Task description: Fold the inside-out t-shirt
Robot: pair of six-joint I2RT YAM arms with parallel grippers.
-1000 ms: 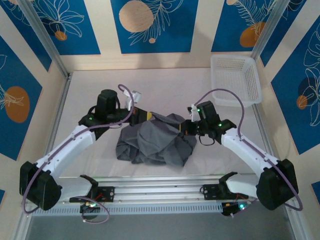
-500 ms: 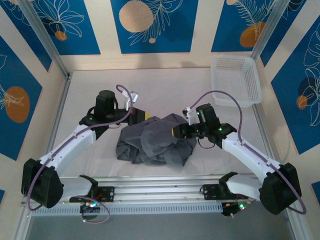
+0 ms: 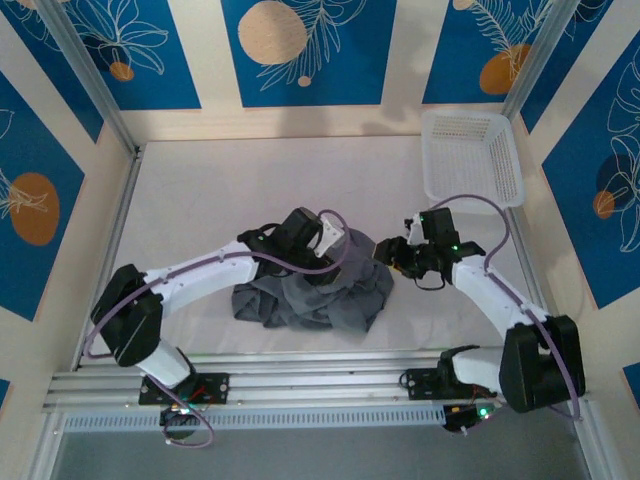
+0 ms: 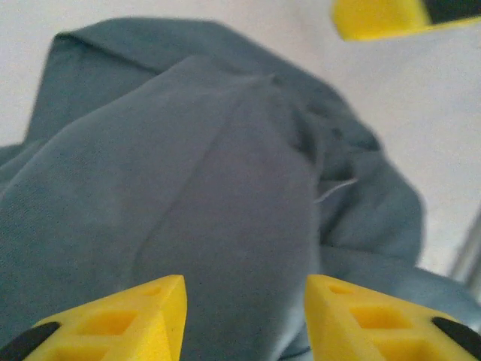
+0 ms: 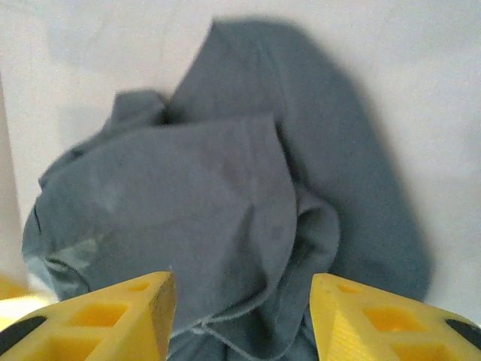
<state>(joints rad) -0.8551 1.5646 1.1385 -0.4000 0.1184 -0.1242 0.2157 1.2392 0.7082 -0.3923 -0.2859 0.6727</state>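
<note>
The t-shirt lies crumpled in a grey heap on the near middle of the table, not spread flat. The left gripper reaches in from the left and hangs over the far top of the heap. The right gripper sits at the heap's far right edge, pointing into it. The two are near each other.

In the left wrist view, the left gripper has its yellow fingers parted with a clear gap and nothing pinched between them. Folds of the t-shirt lie just beyond the tips. A yellow finger, cut off at the top edge, shows past the cloth. In the right wrist view, the right gripper is also spread and empty, with the t-shirt bunched just ahead of it.

Bare table lies to the left, behind and to the right of the heap. The white basket stands in the far right corner, well apart from it. The heap's near edge comes close to the metal rail.

The left arm covers the heap's upper left part. Sleeves, collar and hem cannot be told apart in the folds. Whether either gripper's fingertips touch the cloth is unclear, and both wrist views are soft.
</note>
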